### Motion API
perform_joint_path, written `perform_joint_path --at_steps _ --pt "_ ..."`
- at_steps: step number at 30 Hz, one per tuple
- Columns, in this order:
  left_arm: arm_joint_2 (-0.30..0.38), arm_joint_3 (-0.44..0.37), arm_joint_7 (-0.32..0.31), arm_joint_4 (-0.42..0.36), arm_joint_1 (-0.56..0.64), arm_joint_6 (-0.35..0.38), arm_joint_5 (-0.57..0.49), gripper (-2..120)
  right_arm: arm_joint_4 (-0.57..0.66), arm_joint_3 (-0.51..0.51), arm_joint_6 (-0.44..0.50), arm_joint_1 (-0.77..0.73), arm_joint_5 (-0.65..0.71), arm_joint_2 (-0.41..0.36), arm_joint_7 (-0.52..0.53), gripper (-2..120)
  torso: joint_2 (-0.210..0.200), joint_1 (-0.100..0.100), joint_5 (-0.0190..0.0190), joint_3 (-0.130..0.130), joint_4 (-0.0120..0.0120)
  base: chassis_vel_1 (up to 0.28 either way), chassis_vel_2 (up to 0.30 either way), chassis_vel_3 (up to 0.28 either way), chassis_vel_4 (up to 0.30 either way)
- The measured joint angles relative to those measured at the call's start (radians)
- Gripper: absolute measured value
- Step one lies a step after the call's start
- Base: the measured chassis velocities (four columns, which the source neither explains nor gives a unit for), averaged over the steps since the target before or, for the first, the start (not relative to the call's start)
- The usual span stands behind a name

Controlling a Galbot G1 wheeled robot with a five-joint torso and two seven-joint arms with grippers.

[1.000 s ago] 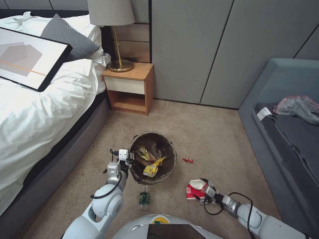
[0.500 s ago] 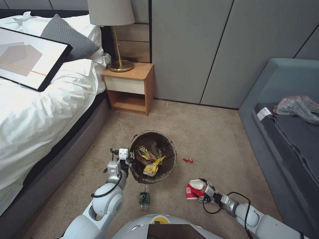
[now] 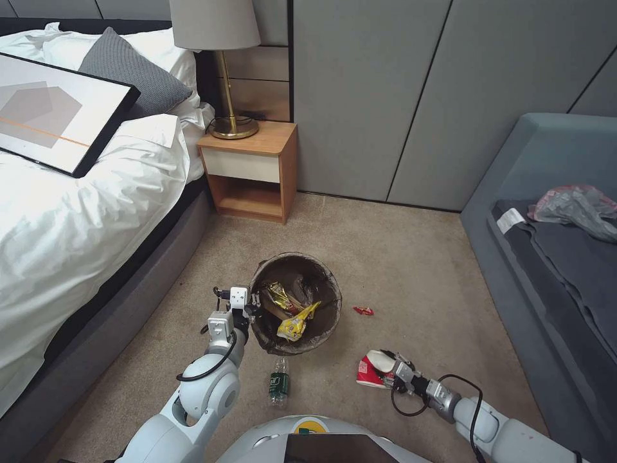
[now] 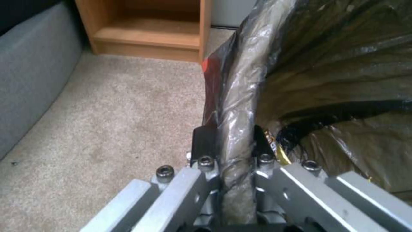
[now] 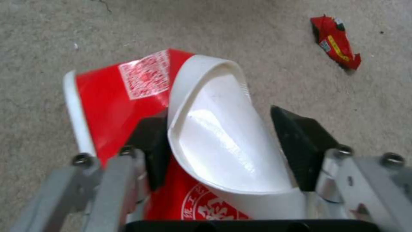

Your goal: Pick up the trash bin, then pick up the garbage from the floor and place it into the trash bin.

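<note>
Beside the bin (image 3: 295,304), on its right and a little nearer the robot, the cup (image 3: 375,368) is lying on the carpet, and the right gripper (image 3: 389,375) is reaching over its crushed mouth. Its fingers (image 5: 300,141) are standing partly open, one outside the red wall, the other across the folded white rim, with a gap on that side, so nothing is clamped as far as can be seen. The cup is looking light, thin and already buckled; it will probably give under pressure, so a pinch across the doubled rim should be holding better than one on the glossy red side, which may be slipping. The left gripper (image 4: 229,146) is squeezing the bin's bag-covered rim (image 4: 236,96) on the side toward the bed (image 3: 77,218), fingers closed on either face of the wall. The bin is seeming light but floppy at the liner, so the grip needs the stiff plastic beneath. Inside the bin, yellow wrappers (image 3: 290,315) are lying. A bottle (image 3: 279,382) is resting just below the bin, and a small red wrapper (image 3: 363,310) is lying right of the bin, apart from the cup.
</note>
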Motion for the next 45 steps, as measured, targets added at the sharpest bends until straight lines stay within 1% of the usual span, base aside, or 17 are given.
perform_joint_path --at_steps 1,2,5,6,8,12,13,16,30,34,36,37,40,41,42,43,45 --pt "0.0 0.0 0.0 0.0 0.0 0.0 0.0 0 -0.003 0.001 0.002 0.0 -0.001 0.002 0.001 46 0.0 0.0 0.0004 0.0 -0.0001 0.0 0.0 0.0 0.0" --pt "0.0 0.0 0.0 0.0 0.0 0.0 0.0 0 -0.003 0.001 0.002 0.0 -0.001 0.002 0.001 46 0.0 0.0 0.0004 0.0 -0.0001 0.0 0.0 0.0 0.0" --pt "0.001 0.001 0.0 -0.001 0.0 0.0 -0.001 0 -0.002 0.004 0.003 -0.001 -0.002 0.003 0.004 37 0.0 0.0 0.0001 0.0 -0.0001 0.0 0.0 0.0 0.0" --pt "0.001 0.001 0.0 -0.001 0.0 0.0 -0.001 0 -0.002 0.004 0.003 -0.001 -0.002 0.003 0.004 37 0.0 0.0 0.0001 0.0 -0.0001 0.0 0.0 0.0 0.0" --pt "0.001 0.002 0.0 -0.003 0.0 0.0 -0.001 0 0.001 0.006 0.003 -0.002 -0.002 0.004 0.01 30 0.0 0.0 0.0001 0.0 -0.0001 0.0 0.0 0.0 0.0" --pt "0.001 0.002 0.0 -0.003 0.0 0.001 -0.001 0 0.003 0.007 0.003 -0.002 -0.002 0.005 0.012 26 0.0 0.0 0.0001 0.0 -0.0001 0.0 0.0 0.0 0.0" --pt "0.001 0.002 0.0 -0.003 0.0 0.001 -0.001 0 0.004 0.007 0.003 -0.001 -0.002 0.005 0.014 22 0.0 0.0 0.0001 0.0 -0.0001 0.0 0.0 0.0 0.0" --pt "0.001 0.002 0.0 -0.003 0.0 0.001 -0.001 0 0.005 0.008 0.003 -0.001 -0.002 0.005 0.015 19 0.0 0.0 0.0001 0.0 0.0 0.0 0.0 0.0 0.0" --pt "0.0 0.002 0.0 -0.003 -0.003 0.001 -0.001 0 0.015 0.017 -0.002 0.004 -0.002 0.006 0.03 18 0.0 0.0 0.0006 0.0 0.0002 0.0 0.0 0.0 0.0" --pt "-0.002 0.006 -0.001 -0.002 -0.009 0.002 -0.003 0 0.038 0.033 -0.009 0.006 0.005 0.004 0.047 18 0.0 0.0 0.0003 0.0 -0.0001 0.0 0.0 0.0 0.0" --pt "-0.001 0.007 -0.002 -0.002 -0.01 0.003 -0.008 0 0.081 0.072 -0.018 0.001 0.013 0.003 0.067 18 0.0 0.0 0.0003 0.0 0.0 0.0 0.0 0.0 0.0" --pt "-0.001 0.007 -0.002 -0.002 -0.01 0.003 -0.008 0 0.081 0.072 -0.018 0.001 0.013 0.003 0.067 18 0.0 0.0 0.0003 0.0 0.0 0.0 0.0 0.0 0.0" --pt "0.003 0.007 -0.002 -0.003 -0.006 0.004 -0.011 0 0.198 0.179 -0.046 -0.021 0.06 -0.003 0.105 18 0.0 0.0 -0.0002 0.0 0.0 0.0 0.0 0.0 0.0" --pt "0.003 0.007 -0.002 -0.003 -0.006 0.004 -0.011 0 0.198 0.179 -0.046 -0.021 0.06 -0.003 0.105 18 0.0 0.0 -0.0002 0.0 0.0 0.0 0.0 0.0 0.0" --pt "0.004 0.008 -0.002 -0.004 -0.005 0.004 -0.011 0 0.237 0.21 -0.053 -0.023 0.084 -0.005 0.126 18 0.0 0.0 0.0001 0.0 0.0001 0.0 0.0 0.0 0.0" --pt "0.004 0.008 -0.002 -0.004 -0.005 0.004 -0.011 0 0.237 0.21 -0.053 -0.023 0.084 -0.005 0.126 18 0.0 0.0 0.0001 0.0 0.0001 0.0 0.0 0.0 0.0" --pt "0.005 0.011 -0.002 -0.004 -0.003 0.004 -0.011 0 0.312 0.253 -0.072 -0.021 0.129 -0.011 0.165 17 0.0 0.0 0.0 0.0 0.0 0.0 0.0 0.0 0.0"
